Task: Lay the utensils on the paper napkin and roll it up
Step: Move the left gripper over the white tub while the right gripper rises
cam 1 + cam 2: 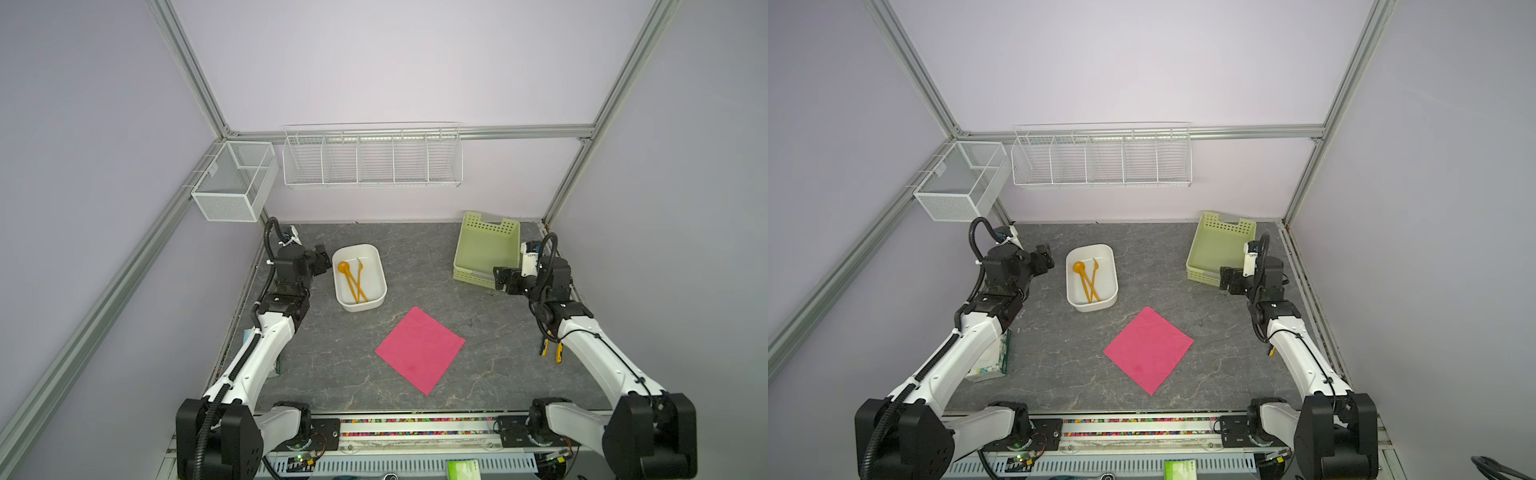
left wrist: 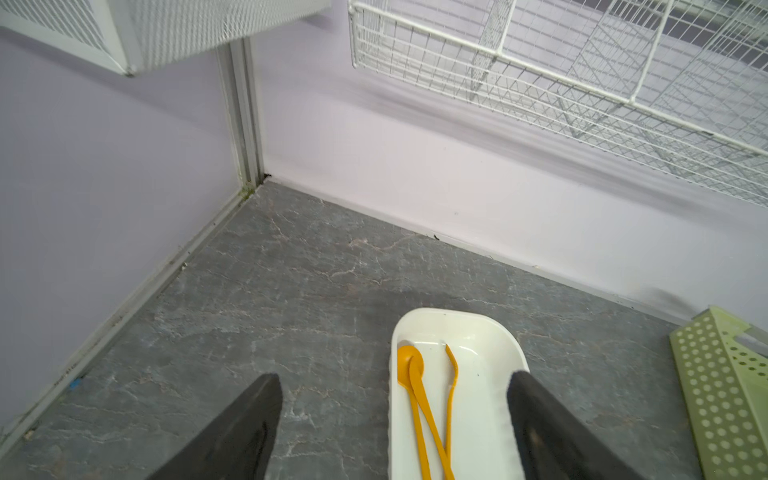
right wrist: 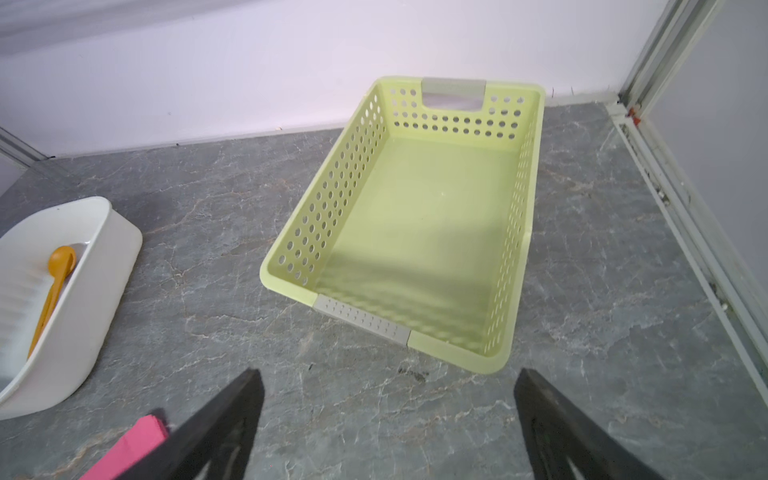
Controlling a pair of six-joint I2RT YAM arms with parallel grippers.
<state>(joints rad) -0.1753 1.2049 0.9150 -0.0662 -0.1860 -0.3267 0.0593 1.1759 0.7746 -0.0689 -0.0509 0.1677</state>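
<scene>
The orange utensils (image 1: 355,280) (image 1: 1090,280) lie together inside a white tub (image 1: 361,306) (image 1: 1092,306) at the back left: a round-bowled spoon and two slim pieces crossing it. The left wrist view shows these utensils (image 2: 428,407) in the tub (image 2: 457,318). The pink paper napkin (image 1: 419,351) (image 1: 1148,351) lies flat mid-table, turned like a diamond, with nothing on it. My left gripper (image 1: 322,262) (image 2: 394,376) hovers open beside the tub's left rim, holding nothing. My right gripper (image 1: 500,280) (image 3: 388,372) is open over bare table, near the green basket.
A green perforated basket (image 1: 486,249) (image 3: 291,232) stands at the back right. A tissue box (image 1: 992,361) sits under my left arm. White wire baskets (image 1: 372,160) and a mesh box (image 1: 235,180) hang on the back wall and the left corner.
</scene>
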